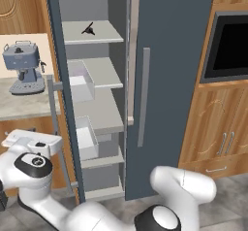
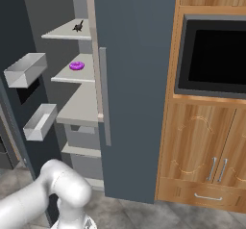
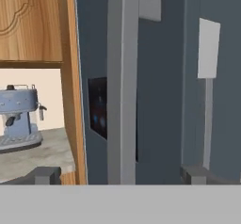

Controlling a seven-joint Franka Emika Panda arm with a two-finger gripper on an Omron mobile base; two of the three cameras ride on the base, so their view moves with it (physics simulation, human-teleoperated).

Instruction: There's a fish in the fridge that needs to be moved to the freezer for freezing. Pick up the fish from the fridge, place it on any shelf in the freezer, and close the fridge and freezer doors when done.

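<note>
The tiny dark fish [image 1: 88, 29] [image 2: 78, 27] lies on the top shelf of the narrow freezer [image 1: 97, 70] [image 2: 79, 103], whose compartment stands open. The freezer door [image 1: 63, 79] [image 2: 14, 127] is swung wide, and its outer face with the black panel [image 3: 98, 108] faces the hand. My gripper [image 1: 48, 143] [image 3: 120, 176] is open at the outside of that door. Its fingertips [image 3: 44, 175] stand on either side of the door's grey bar handle [image 3: 122, 77] [image 1: 51, 104] without touching it. The fridge door [image 1: 169, 79] [image 2: 134, 79] beside the freezer is closed.
A small purple ring [image 2: 76, 66] sits on the freezer's second shelf. White bins [image 2: 25, 69] hang on the freezer door's inside. A blue coffee machine [image 1: 23, 67] [image 3: 19, 117] stands on the counter [image 1: 19, 104] to the left. A wall oven [image 2: 216, 55] and wooden cabinets are on the right.
</note>
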